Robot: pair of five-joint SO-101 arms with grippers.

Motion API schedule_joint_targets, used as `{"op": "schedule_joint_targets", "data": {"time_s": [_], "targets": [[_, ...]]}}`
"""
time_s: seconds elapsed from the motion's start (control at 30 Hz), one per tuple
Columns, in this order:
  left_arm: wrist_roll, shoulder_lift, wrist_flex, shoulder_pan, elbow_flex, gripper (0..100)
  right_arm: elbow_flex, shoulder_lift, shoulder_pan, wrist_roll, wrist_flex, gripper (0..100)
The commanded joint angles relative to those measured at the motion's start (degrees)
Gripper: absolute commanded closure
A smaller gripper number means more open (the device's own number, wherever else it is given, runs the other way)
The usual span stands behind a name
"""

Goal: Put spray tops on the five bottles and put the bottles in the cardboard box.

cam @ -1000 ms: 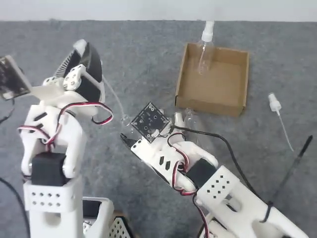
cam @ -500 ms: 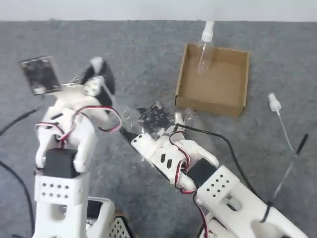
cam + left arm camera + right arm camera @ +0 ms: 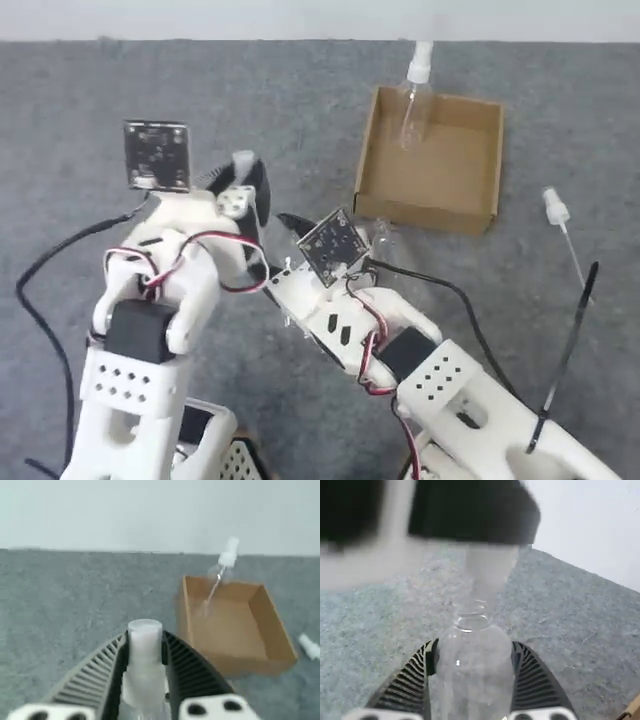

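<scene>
Well, the box [image 3: 480, 215] is shallow brown cardboard with an open top. It holds one capped bottle [image 3: 413, 105] of clear plastic, leaning on the far wall with its white sprayer poking past the rim. A second bottle [image 3: 382, 235], also clear, sits just outside the near wall, partly hidden by the right arm. A loose top [image 3: 553, 207] with a thin tube lies on the fuzzy grey mat [image 3: 300, 90] beside the box. The left gripper [image 3: 145, 640] pinches a white cylindrical top [image 3: 145, 670] between ribbed black fingers. The right gripper [image 3: 472, 652] is clamped round a clear bottle [image 3: 472, 680], its threaded neck bare, directly beneath that top.
</scene>
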Motion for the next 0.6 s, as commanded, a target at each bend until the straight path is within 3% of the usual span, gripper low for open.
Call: {"op": "schedule_joint_targets", "data": {"time_s": [0.0, 0.1, 0.27, 0.57], "targets": [[-4.2, -1.1, 3.3, 1.4, -1.1, 98, -0.6, -3.1, 1.3, -0.7, -1.7, 99.3], [-4.5, -4.0, 3.6, 1.1, -0.6, 96, -0.6, -3.1, 1.3, -0.8, -1.7, 99.3], [-6.7, -12.0, 7.4, 1.3, 0.0, 84, -0.6, -3.1, 1.3, -0.8, -1.7, 99.3], [-7.2, -13.4, 4.4, -1.8, -3.9, 84, -0.5, -3.1, 1.2, -0.8, -1.3, 99.3]]}}
